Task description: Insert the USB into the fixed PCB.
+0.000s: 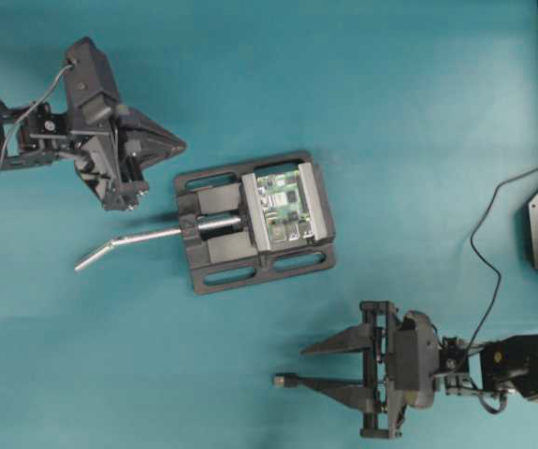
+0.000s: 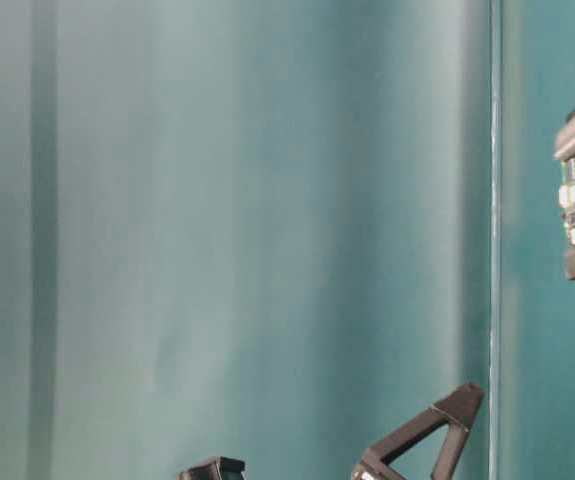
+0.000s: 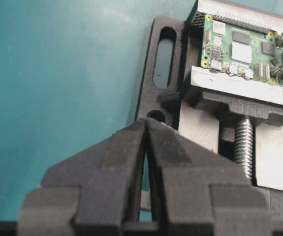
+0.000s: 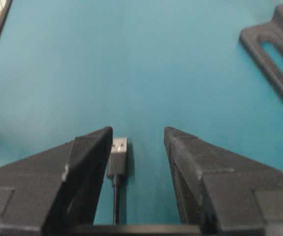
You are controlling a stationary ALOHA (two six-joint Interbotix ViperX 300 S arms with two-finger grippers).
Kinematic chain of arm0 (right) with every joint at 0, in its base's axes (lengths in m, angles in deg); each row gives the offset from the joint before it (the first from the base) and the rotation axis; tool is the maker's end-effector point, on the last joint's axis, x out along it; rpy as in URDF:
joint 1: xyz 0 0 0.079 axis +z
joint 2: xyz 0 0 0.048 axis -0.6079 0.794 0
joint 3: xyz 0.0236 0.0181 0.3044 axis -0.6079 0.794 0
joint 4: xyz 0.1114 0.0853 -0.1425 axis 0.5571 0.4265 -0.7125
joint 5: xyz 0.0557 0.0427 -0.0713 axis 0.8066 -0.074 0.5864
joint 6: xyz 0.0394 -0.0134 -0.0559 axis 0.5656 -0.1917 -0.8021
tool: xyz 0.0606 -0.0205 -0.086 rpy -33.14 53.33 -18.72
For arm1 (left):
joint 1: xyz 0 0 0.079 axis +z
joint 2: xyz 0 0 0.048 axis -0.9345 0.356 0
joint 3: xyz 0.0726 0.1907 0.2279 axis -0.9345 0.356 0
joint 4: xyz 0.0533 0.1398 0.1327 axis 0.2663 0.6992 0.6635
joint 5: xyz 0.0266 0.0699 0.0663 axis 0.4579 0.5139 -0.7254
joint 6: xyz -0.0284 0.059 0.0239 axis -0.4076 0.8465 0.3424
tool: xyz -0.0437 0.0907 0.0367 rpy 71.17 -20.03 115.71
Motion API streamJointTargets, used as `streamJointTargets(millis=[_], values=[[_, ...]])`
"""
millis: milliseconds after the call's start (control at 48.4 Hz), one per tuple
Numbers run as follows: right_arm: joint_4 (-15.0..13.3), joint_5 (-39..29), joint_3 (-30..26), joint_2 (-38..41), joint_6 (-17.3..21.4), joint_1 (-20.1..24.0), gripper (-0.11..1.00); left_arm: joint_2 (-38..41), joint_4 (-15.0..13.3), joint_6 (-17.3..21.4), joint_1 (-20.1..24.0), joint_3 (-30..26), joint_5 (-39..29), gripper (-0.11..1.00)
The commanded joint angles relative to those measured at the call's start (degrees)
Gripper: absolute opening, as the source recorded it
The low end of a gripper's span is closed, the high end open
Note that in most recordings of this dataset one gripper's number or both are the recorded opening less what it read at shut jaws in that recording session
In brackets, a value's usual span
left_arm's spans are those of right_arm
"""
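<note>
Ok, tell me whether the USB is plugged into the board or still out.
Out. The USB lies on the teal table between the right gripper's open jaws, well apart from the fixed PCB.

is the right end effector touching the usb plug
Cannot tell. In the right wrist view the USB plug lies between the open fingers of the right end effector, hard against one finger; no clear gap or contact shows.

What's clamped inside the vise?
A green circuit board sits between the vise jaws, component side up. Its underside and the clamped edges are covered.
</note>
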Motion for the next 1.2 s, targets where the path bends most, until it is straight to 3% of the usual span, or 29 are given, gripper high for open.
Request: streamJointTargets(millis=[0, 951, 1179], values=[[0.09, 0.18, -1.41, 0.53, -0.18, 0.7, 0.52, -1.05, 0.18, -0.18, -0.18, -0.44, 0.26, 0.0], [-0.09, -1.76, -3.96, 6.42, -0.26, 1.32, 0.51, -1.32, 0.18, -0.09, -1.49, 0.18, 0.26, 0.0], [-0.09, -1.76, -3.96, 6.33, -0.26, 1.32, 0.51, -7.47, 0.18, -0.18, -2.81, 1.67, 0.18, 0.0]])
